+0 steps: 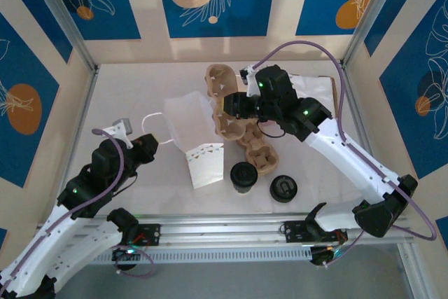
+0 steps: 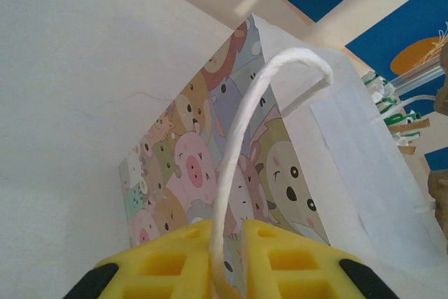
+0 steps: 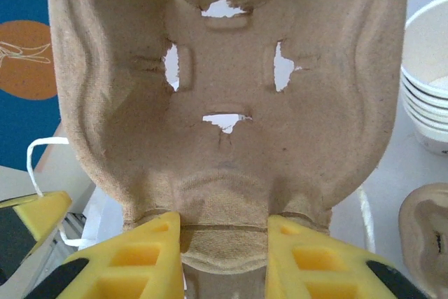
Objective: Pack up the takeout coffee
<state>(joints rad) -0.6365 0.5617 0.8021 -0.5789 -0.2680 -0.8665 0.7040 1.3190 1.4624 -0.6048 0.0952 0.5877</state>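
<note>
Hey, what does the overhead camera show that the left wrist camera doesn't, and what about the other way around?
The overhead view adds the takeout coffee standing lidded on the table, a loose black lid beside it, and the right claw closed on a pulp carrier. The left wrist view adds the cartoon-animal print on one face of the paper bag. Both show the bag and its white handle, pinched in the shut left claw.
</note>
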